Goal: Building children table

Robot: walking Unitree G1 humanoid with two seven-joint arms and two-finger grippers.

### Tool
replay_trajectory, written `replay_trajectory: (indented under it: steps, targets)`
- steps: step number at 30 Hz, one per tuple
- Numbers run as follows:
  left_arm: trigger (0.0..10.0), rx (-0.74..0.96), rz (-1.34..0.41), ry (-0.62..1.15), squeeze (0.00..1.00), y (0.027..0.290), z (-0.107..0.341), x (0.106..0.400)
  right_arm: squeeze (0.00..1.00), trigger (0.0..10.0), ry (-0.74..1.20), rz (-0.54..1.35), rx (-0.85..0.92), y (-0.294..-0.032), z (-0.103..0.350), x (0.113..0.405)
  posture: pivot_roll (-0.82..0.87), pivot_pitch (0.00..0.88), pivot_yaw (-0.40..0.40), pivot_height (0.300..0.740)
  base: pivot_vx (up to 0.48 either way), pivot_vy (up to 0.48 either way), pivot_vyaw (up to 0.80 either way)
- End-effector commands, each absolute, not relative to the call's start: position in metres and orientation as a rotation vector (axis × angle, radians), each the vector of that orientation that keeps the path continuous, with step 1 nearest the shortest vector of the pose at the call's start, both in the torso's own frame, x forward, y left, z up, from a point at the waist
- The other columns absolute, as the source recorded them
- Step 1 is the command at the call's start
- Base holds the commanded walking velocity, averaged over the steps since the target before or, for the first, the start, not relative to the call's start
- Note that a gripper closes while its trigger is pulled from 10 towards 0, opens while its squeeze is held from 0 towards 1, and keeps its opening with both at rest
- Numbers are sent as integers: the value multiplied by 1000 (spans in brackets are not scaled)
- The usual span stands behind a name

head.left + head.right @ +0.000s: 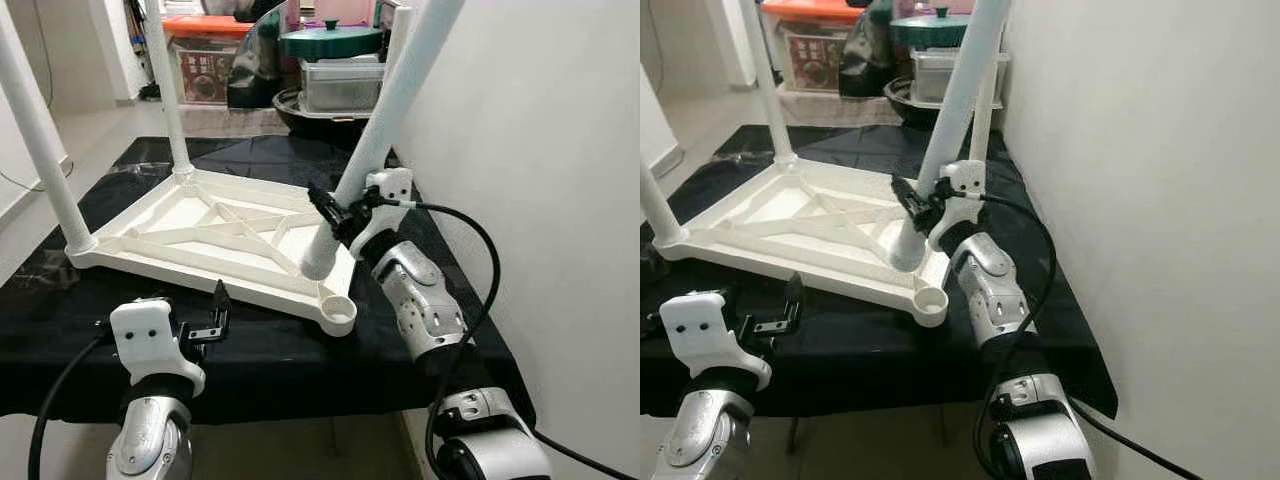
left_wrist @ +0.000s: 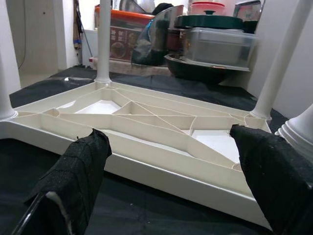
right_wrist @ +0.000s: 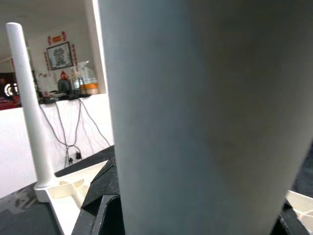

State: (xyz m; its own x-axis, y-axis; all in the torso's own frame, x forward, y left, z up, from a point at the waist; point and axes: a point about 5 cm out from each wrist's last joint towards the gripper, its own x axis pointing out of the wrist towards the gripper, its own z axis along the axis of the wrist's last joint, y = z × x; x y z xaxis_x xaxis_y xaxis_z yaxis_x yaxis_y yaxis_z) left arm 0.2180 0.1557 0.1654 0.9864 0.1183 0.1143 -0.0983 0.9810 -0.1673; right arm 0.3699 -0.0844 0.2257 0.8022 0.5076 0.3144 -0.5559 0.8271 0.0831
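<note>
Black cloth [image 1: 270, 360] covers the work surface at frame centre, and on it lies the tabletop [image 1: 215, 240], flipped underside up: cream-white plastic, with raised ribs crossing in an X inside a rimmed frame. Two legs already stand in their corners, one at the far corner [image 1: 168, 90] running up out of the top of the frame, another at the left edge [image 1: 40, 140] rising from a round collar. In the right eye view a further leg [image 1: 983, 115] stands at the far right corner, partly behind the held one. Down at the near right corner, the round socket [image 1: 339, 313] sits open, a plain ring with nothing in it.

And now the right gripper [image 1: 330, 212], centre right, is clamped round the loose leg [image 1: 385, 120], a smooth white tube tilted up toward the upper right. Its lower end hangs in the air above the tabletop's ribs near that open socket, not in it. Up close in the right wrist view, the tube is pale and featureless.

Lower left, the left gripper [image 1: 217, 312] hangs just in front of the tabletop's near edge, fingers [image 2: 78, 171] spread apart and grasping nothing.

Upper centre, behind the cloth, storage boxes [image 1: 205, 55] and a green lid [image 1: 330, 40] are stacked beside a white wall [image 1: 540, 150] at right.
</note>
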Motion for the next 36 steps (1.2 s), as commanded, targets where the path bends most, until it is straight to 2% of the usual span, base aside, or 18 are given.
replay_trajectory:
  steps: [1, 27, 30, 32, 34, 36]
  targets:
    - [10000, -153, 104, -128, 0, 155, 166, 218, 0, 10000, -321, 564, 180, -86, 233, 370, -5, 0, -37, 740, 0, 0, 0]
    - [10000, -191, 88, -96, 0, 151, 162, 216, 0, 10000, -313, 565, 181, -92, 235, 375, 2, 0, -32, 740, 0, 0, 0]
    - [10000, -199, 80, -90, 0, 150, 161, 215, 0, 10000, -314, 571, 169, -96, 239, 380, 3, 0, -31, 740, 0, 0, 0]
    - [10000, -225, 28, -60, 0, 143, 157, 207, 0, 10000, -307, 587, 132, -110, 254, 392, 17, 37, -24, 740, 0, 0, 0]
    - [10000, -233, 7, -49, 0, 140, 156, 204, 0, 10000, -304, 594, 117, -114, 260, 396, 17, 37, -24, 740, 0, 0, 0]
    - [10000, -229, -47, -26, 0, 131, 156, 193, 0, 10000, -267, 626, 76, -129, 269, 404, 34, 88, -17, 740, 0, 0, 0]
